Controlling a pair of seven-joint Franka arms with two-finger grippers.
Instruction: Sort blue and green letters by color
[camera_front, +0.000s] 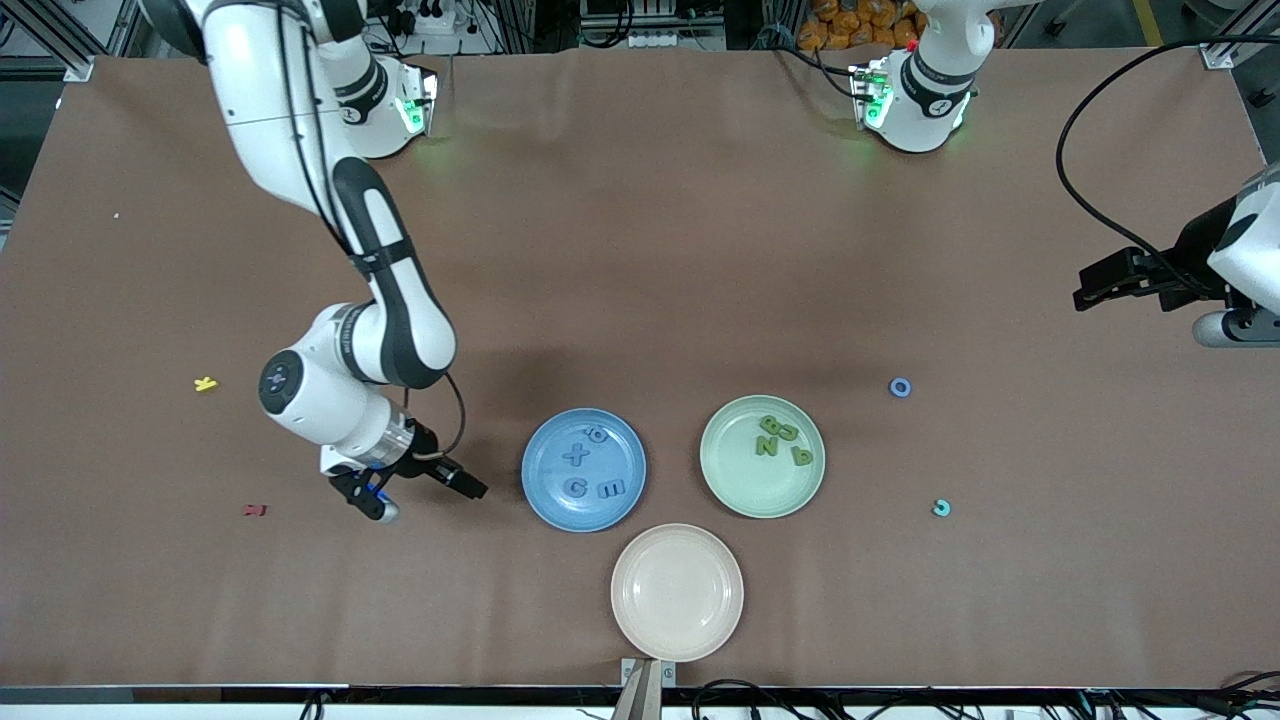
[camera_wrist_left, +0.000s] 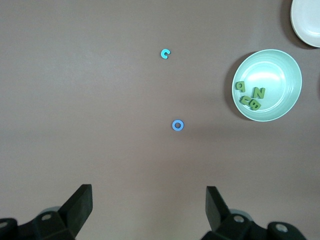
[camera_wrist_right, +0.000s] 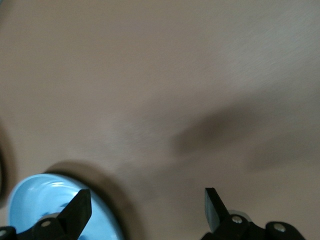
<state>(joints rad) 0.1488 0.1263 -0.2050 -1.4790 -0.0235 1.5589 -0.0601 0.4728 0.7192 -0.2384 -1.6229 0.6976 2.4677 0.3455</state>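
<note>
Several blue letters (camera_front: 575, 455) lie in the blue plate (camera_front: 538, 500). Several green letters (camera_front: 768, 446) lie in the pale green plate (camera_front: 740, 490), also in the left wrist view (camera_wrist_left: 252, 95). A blue ring letter (camera_front: 900, 387) and a teal C letter (camera_front: 941, 508) lie on the table toward the left arm's end; both show in the left wrist view, the ring (camera_wrist_left: 177, 125) and the C (camera_wrist_left: 165, 53). My right gripper (camera_front: 422, 495) is open and empty, low over the table beside the blue plate (camera_wrist_right: 30, 205). My left gripper (camera_front: 1095, 285) is open and empty, high over the table's end.
An empty beige plate (camera_front: 640, 630) sits nearest the front camera, between the two other plates. A yellow letter (camera_front: 205, 383) and a dark red letter (camera_front: 255, 510) lie toward the right arm's end. A black cable (camera_front: 1090, 205) hangs by the left arm.
</note>
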